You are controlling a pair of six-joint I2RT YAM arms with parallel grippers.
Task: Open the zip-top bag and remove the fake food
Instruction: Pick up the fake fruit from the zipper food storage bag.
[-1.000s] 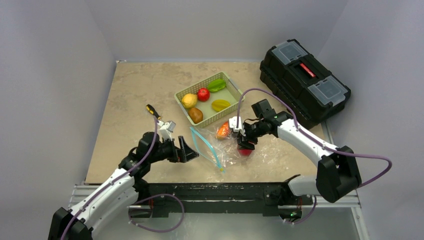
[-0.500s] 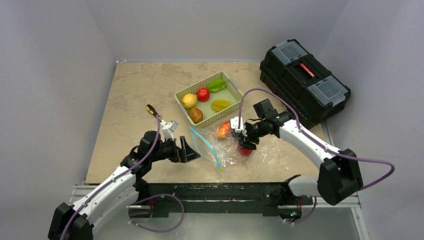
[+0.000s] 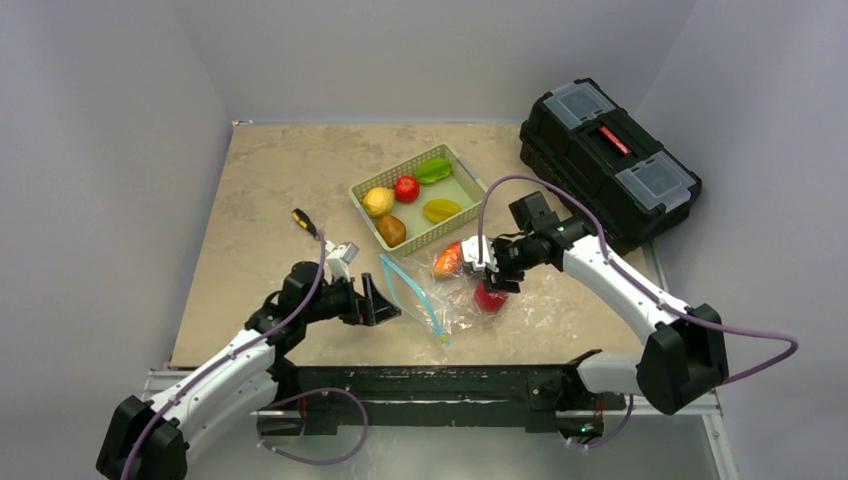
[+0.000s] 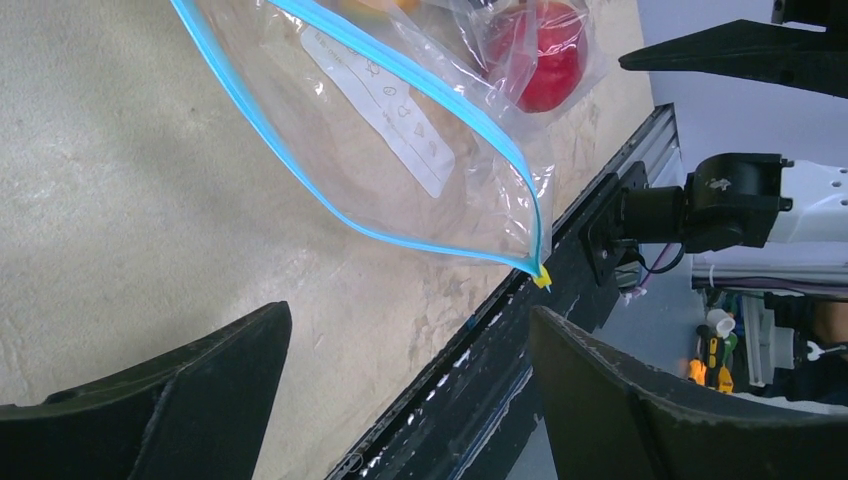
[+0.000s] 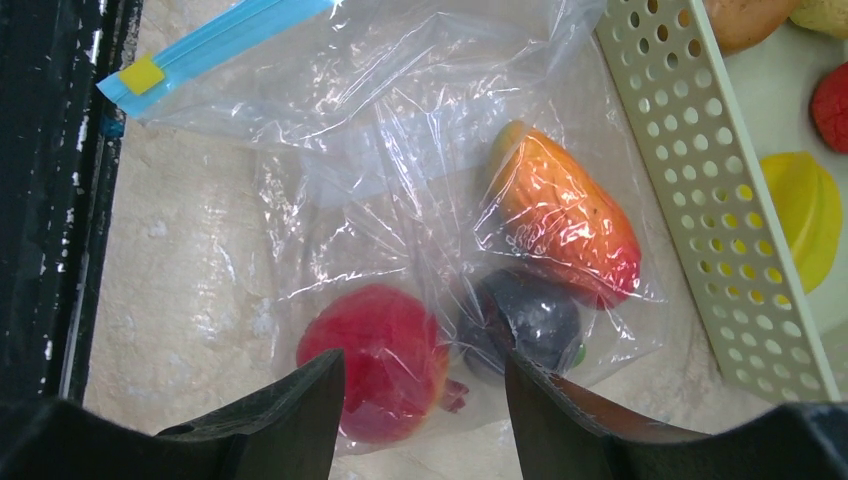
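Observation:
The zip-top bag (image 3: 437, 298) lies on the table in front of the basket, its light-blue zipper strip (image 4: 400, 75) parted so the mouth gapes toward my left gripper. Inside it lie fake food pieces: a red fruit (image 5: 375, 360), a dark purple one (image 5: 535, 322) and an orange-red one (image 5: 565, 215). My left gripper (image 3: 384, 302) is open and empty, just left of the bag mouth, and its jaws stand wide apart in the left wrist view (image 4: 410, 350). My right gripper (image 3: 495, 277) is open just above the bagged red and purple fruits (image 5: 420, 385), holding nothing.
The green basket (image 3: 373, 219) holds several more fake fruits, and its perforated wall (image 5: 700, 170) lies right beside the bag. A yellow-and-black screwdriver (image 3: 305, 222) lies to the left. A black toolbox (image 3: 610, 160) stands at the back right. The table's black front rail (image 4: 600, 300) lies close to the bag's corner.
My right gripper has lifted slightly off the bag, uncovering more of the red fruit. My left gripper has edged a little toward the bag mouth.

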